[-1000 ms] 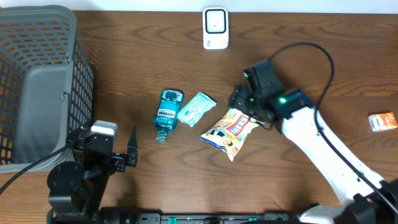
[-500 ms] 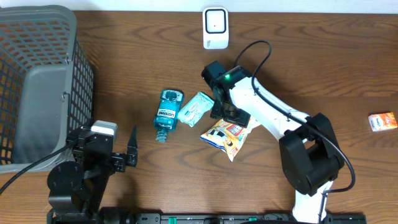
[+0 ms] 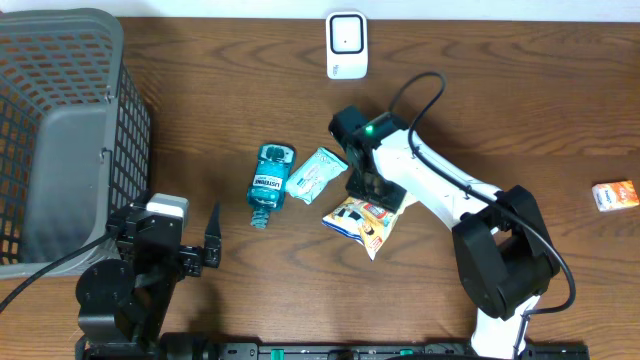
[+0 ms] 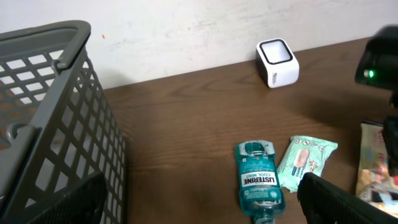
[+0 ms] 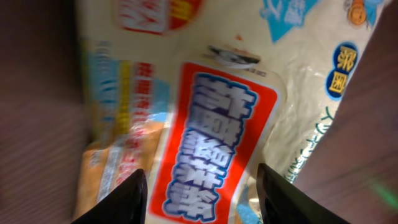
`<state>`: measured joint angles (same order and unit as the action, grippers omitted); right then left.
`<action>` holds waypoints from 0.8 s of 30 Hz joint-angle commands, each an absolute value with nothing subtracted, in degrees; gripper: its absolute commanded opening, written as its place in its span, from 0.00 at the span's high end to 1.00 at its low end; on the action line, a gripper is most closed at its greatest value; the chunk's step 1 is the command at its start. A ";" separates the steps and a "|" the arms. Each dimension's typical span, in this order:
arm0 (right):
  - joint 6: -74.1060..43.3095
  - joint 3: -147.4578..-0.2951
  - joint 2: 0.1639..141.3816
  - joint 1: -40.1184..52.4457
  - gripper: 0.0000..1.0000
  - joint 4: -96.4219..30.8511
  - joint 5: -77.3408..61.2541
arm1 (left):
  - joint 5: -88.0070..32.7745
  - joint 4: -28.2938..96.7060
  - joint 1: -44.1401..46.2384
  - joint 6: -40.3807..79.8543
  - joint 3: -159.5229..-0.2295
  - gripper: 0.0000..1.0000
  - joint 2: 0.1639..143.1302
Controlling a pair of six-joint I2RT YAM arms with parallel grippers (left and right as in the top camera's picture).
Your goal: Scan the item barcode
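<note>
The snack bag (image 3: 365,222) lies flat on the surface (image 3: 520,110) near its middle, beside the green wipes pack (image 3: 317,174) and the mouthwash bottle (image 3: 269,182), and well apart from the white scanner (image 3: 347,45) at the far edge. The right end effector (image 3: 372,192) is down on the bag's upper end, its fingers (image 5: 118,199) partly apart astride the red label; whether they pinch the film cannot be told. The left end effector (image 4: 200,186) sits near the basket (image 3: 60,130), fingers spread wide and holding nothing.
</note>
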<state>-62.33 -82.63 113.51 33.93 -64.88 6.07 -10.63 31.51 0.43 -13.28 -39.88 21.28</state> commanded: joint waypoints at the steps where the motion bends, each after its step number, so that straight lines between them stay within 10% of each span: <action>1: -67.24 -80.27 112.99 33.47 0.43 -64.20 7.22 | -11.38 31.29 0.45 -12.75 -40.18 0.02 21.23; 12: -67.24 -70.61 112.99 33.19 0.33 -55.35 7.57 | -11.38 31.29 0.45 -12.75 -40.18 0.02 21.23; 20: -67.00 -64.47 112.90 31.68 0.88 -49.45 4.14 | -11.38 31.29 0.45 -12.75 -40.18 0.02 21.23; 24: -65.49 -64.64 112.81 31.70 0.99 -48.97 4.14 | -11.38 31.29 0.45 -12.75 -40.18 0.02 21.23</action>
<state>-66.37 -68.16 108.05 32.42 -49.84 4.91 -10.63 31.51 0.43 -13.28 -39.88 21.28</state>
